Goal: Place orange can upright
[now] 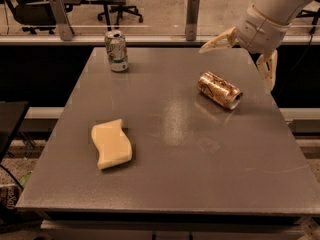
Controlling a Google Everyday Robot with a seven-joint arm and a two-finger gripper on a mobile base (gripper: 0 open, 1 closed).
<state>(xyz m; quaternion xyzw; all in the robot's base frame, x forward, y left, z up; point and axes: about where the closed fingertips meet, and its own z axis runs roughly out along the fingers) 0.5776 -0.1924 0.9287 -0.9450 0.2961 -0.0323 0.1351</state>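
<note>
The orange can [219, 89] lies on its side on the right part of the grey table [170, 134], its silver end facing the front right. My gripper [240, 63] hangs above and behind the can, over the table's back right corner. It is open and empty, with one pale finger [216, 41] pointing left and the other finger [267, 70] pointing down to the right of the can. It does not touch the can.
A white-and-green can [116, 51] stands upright at the back left of the table. A yellow sponge [111, 143] lies at the front left. Behind the table is a ledge with posts and office chairs.
</note>
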